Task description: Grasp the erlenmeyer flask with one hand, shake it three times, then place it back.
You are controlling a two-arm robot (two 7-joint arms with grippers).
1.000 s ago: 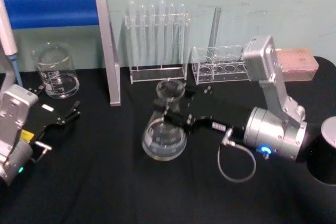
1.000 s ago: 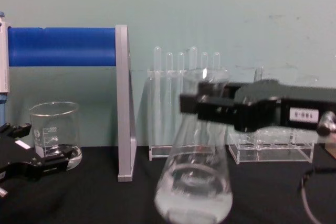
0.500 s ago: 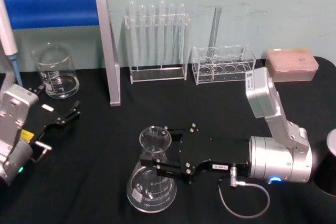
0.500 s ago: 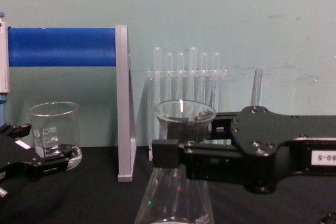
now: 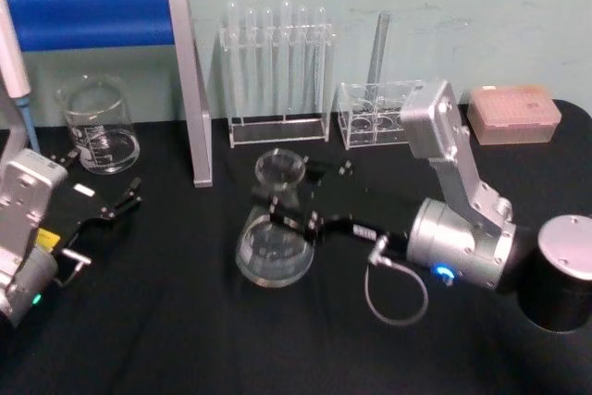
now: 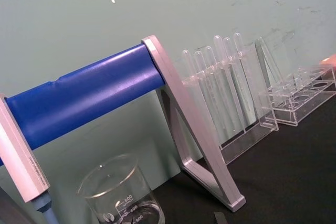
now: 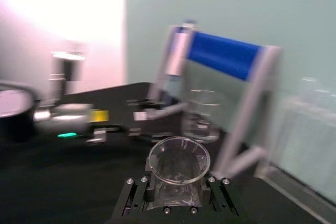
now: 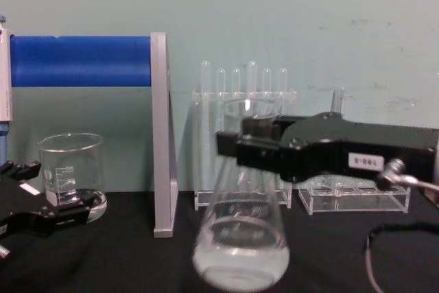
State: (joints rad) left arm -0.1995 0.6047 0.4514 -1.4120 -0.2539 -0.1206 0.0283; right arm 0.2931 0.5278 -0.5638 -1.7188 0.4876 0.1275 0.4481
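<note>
The erlenmeyer flask (image 5: pixel 273 249) is a clear cone with a little liquid in its base, in the middle of the black table. It hangs slightly tilted, and its base is well above the cloth. My right gripper (image 5: pixel 281 210) is shut on its neck and reaches in from the right. In the chest view the flask (image 8: pixel 240 245) hangs below the black jaws of the right gripper (image 8: pixel 236 146). In the right wrist view the flask's rim (image 7: pixel 178 156) sits between the jaws of the right gripper (image 7: pixel 177 191). The left gripper (image 5: pixel 104 213) rests open at the left edge, also low in the chest view (image 8: pixel 38 197).
A glass beaker (image 5: pixel 97 127) stands back left beside a blue-bar stand (image 5: pixel 92 16) with a grey leg (image 5: pixel 192 90). Behind the flask are a test tube rack (image 5: pixel 276 71) and a second clear rack (image 5: pixel 388 114), with a pink box (image 5: pixel 514 114) back right. The black cylinder front right is part of my right arm.
Half a second ago the flask was low and near the front of the table. The right gripper has since swung it back and up toward the middle, still holding it. The left arm has not moved.
</note>
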